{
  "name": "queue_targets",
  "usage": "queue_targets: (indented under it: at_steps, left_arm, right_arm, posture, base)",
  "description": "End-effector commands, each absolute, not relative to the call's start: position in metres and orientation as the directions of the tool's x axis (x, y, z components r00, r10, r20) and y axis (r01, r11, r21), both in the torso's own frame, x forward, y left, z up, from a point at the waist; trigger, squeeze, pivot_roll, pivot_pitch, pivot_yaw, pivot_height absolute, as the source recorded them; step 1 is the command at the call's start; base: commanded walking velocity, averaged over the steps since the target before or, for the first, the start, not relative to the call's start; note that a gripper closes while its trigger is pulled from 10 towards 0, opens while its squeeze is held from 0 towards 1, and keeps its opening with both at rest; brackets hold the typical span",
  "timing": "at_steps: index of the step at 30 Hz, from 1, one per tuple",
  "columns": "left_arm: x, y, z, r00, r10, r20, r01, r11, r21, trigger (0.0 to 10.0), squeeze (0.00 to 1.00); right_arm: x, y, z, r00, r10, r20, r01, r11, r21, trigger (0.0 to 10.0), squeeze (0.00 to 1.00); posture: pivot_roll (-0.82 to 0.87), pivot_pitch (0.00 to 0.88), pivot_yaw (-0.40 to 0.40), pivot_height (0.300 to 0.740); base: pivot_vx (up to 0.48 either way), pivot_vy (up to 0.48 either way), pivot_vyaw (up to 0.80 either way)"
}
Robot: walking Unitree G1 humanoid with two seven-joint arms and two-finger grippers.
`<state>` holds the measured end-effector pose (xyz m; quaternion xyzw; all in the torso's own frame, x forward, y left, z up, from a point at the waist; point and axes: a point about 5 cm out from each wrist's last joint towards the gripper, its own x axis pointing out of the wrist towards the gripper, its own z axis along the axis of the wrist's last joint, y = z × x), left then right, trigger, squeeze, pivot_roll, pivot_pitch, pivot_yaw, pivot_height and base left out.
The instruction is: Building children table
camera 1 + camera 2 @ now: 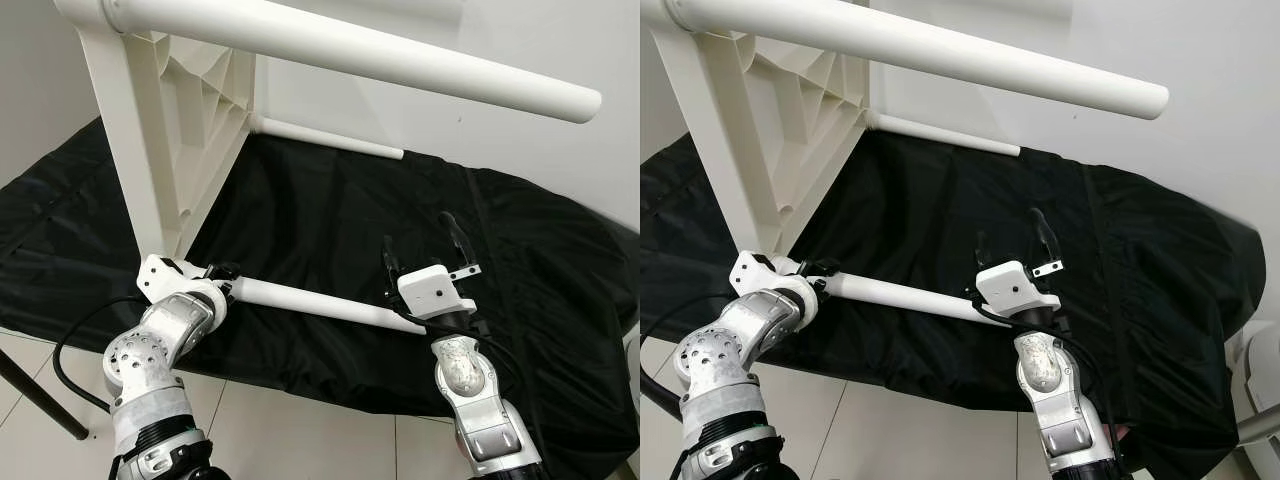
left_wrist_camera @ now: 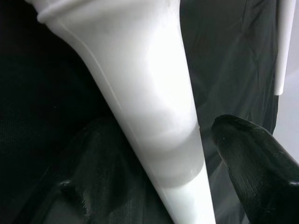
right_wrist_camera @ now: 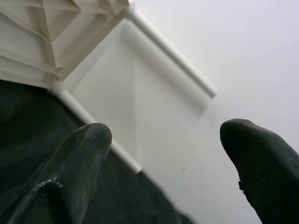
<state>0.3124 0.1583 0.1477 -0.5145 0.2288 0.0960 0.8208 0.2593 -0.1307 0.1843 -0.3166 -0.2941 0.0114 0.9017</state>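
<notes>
one black cloth [image 1: 330,220] under table legs [image 1: 320,302]

Right gripper [image 1: 425,247] agape (left [image 1: 222,277] too)

arms: silver metal, round holes | wrists: white housings | left gripper [image 1: 222,272], right gripper [image 1: 424,248]: long black fingers | cables: black

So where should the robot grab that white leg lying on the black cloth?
Probably mid-shaft on the leg, coming from above with fingers either side. It's a smooth round tube lying flat on the cloth, bare between the left gripper and right gripper.
</notes>
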Motion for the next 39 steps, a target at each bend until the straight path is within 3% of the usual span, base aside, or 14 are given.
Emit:
queue_targets:
  at_steps: [1, 12, 16, 20, 25, 31, 39]
  left_arm:
    - [0.33, 0.121, 0.183, 0.911, -0.19, -0.367, -0.271, 0.396, -0.877, 10.0, 0.0]
    - [0.333, 0.119, 0.185, 0.911, -0.205, -0.359, -0.253, 0.41, -0.876, 10.0, 0.0]
    - [0.334, 0.119, 0.186, 0.911, -0.207, -0.356, -0.249, 0.411, -0.877, 10.0, 0.0]
    - [0.335, 0.117, 0.188, 0.912, -0.214, -0.351, -0.24, 0.414, -0.878, 10.0, 0.0]
    - [0.335, 0.115, 0.189, 0.911, -0.222, -0.347, -0.234, 0.416, -0.879, 10.0, 0.0]
    - [0.335, 0.114, 0.189, 0.911, -0.227, -0.343, -0.227, 0.418, -0.879, 10.0, 0.0]
    - [0.336, 0.114, 0.191, 0.914, -0.221, -0.339, -0.225, 0.418, -0.88, 10.0, 0.0]
  right_arm:
    - [0.253, -0.129, 0.191, 0.788, 0.236, 0.569, 0.21, 0.766, -0.607, 10.0, 0.0]
    - [0.236, -0.12, 0.218, 0.567, 0.372, 0.735, 0.461, 0.597, -0.657, 10.0, 0.0]
    - [0.24, -0.121, 0.227, 0.533, 0.365, 0.764, 0.51, 0.581, -0.634, 10.0, 0.0]
    - [0.254, -0.118, 0.265, 0.439, 0.333, 0.834, 0.601, 0.582, -0.548, 10.0, 0.0]
    - [0.258, -0.112, 0.289, 0.38, 0.343, 0.859, 0.616, 0.599, -0.512, 10.0, 0.0]
    - [0.264, -0.101, 0.3, 0.363, 0.412, 0.836, 0.587, 0.596, -0.549, 10.0, 0.0]
    - [0.286, -0.082, 0.324, 0.431, 0.502, 0.75, 0.527, 0.534, -0.661, 10.0, 0.0]
  posture:
    - [-0.01, 0.0, -0.053, 0.74]
    - [-0.03, 0.0, -0.03, 0.74]
    - [-0.03, 0.0, -0.03, 0.74]
    - [-0.02, 0.0, -0.024, 0.74]
    - [-0.02, 0.0, -0.024, 0.74]
    - [-0.02, 0.0, -0.025, 0.74]
    - [-0.03, 0.0, -0.022, 0.74]
  base:
    - [0.0, 0.0, 0.0]
    - [0.0, 0.0, 0.0]
    - [0.0, 0.0, 0.0]
    - [0.0, 0.0, 0.0]
    - [0.0, 0.0, 0.0]
    - [0.0, 0.0, 0.0]
    - [0.0, 0.0, 0.0]
